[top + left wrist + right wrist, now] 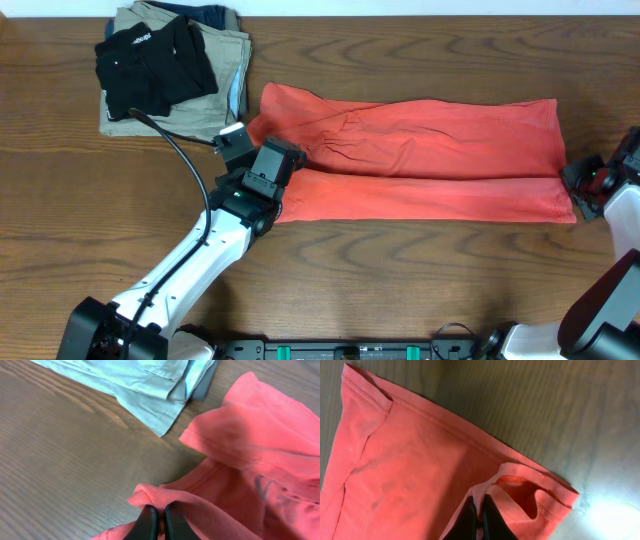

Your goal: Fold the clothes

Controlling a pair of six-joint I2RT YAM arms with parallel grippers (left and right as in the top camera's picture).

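The coral-red T-shirt [420,160] lies across the table folded into a long band, plain side up. My left gripper [268,172] is shut on a pinched fold of the T-shirt's left end [150,496], just above the wood. A sleeve [235,430] lies beyond it, with faint dark print showing through the cloth. My right gripper [580,180] is shut on the T-shirt's right end, pinching a raised fold [492,487] by the hem corner. The lettering and neck tag are hidden.
A stack of folded clothes sits at the back left: a black garment [155,65] on khaki trousers [225,80], close to the T-shirt's left end. The trousers also show in the left wrist view [145,385]. Bare wood lies in front of the T-shirt.
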